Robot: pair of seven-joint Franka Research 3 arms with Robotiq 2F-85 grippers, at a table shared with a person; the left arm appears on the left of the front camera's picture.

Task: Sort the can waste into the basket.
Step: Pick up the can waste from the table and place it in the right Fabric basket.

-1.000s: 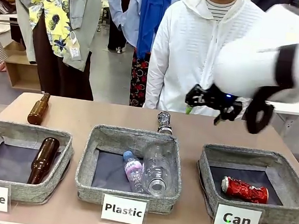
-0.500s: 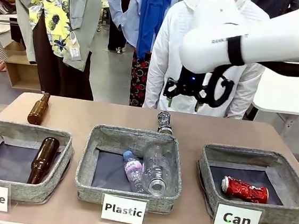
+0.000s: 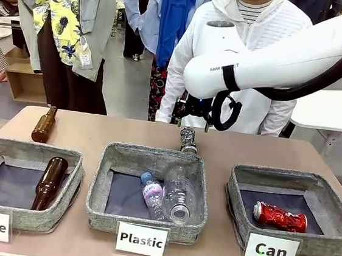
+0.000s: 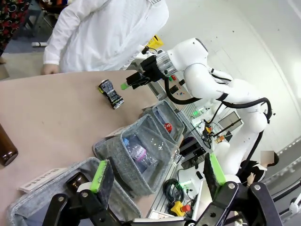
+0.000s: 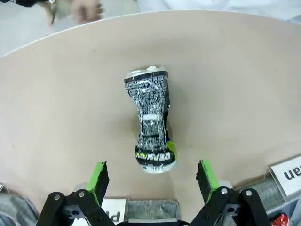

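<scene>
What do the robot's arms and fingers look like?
The right arm is smooth, rounded and white, with a black band, small dark lettering and a black cable looping near the wrist. Each gripper is black metal; its two fingers wear bright green pads.

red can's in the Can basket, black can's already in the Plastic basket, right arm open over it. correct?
Not quite. The black can lies on the bare table beyond the Plastic basket, as the front view shows. The red can is in the Can basket, and the right gripper is over the black can, jaws open.
</scene>
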